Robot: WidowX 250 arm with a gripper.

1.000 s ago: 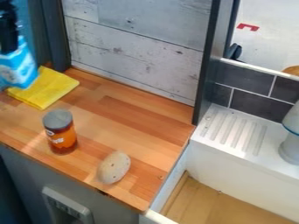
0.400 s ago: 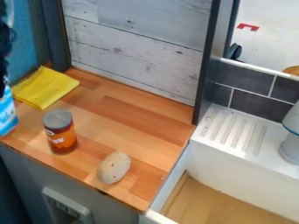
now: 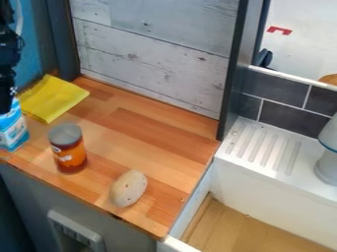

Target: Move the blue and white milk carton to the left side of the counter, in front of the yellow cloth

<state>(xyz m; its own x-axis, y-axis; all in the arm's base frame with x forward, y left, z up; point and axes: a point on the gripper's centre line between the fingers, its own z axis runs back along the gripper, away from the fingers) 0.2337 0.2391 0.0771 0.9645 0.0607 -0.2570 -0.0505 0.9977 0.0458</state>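
At the left edge, the black gripper (image 3: pixel 7 101) points down, shut on the top of a blue-and-white carton (image 3: pixel 15 132). The carton is upright at the left end of the wooden counter, low over it or on it; I cannot tell which. Right of the carton stands an orange-brown can (image 3: pixel 70 156) with a grey lid. A pale, speckled oval object (image 3: pixel 128 188) lies farther right, close to the counter's front edge. Behind the carton and can is a folded yellow cloth (image 3: pixel 54 98).
The wooden counter (image 3: pixel 141 133) has a grey plank wall (image 3: pixel 151 59) behind it and a dark upright post (image 3: pixel 233 74) at its right. Beyond are a white ridged drainer (image 3: pixel 263 147), a sink basin with a wood-coloured bottom (image 3: pixel 243 229) and a pale grey object (image 3: pixel 327 167).
The gripper and the carton have come down and leftward from above the yellow cloth, then slightly back to the right. The can, oval object and cloth have stayed put.
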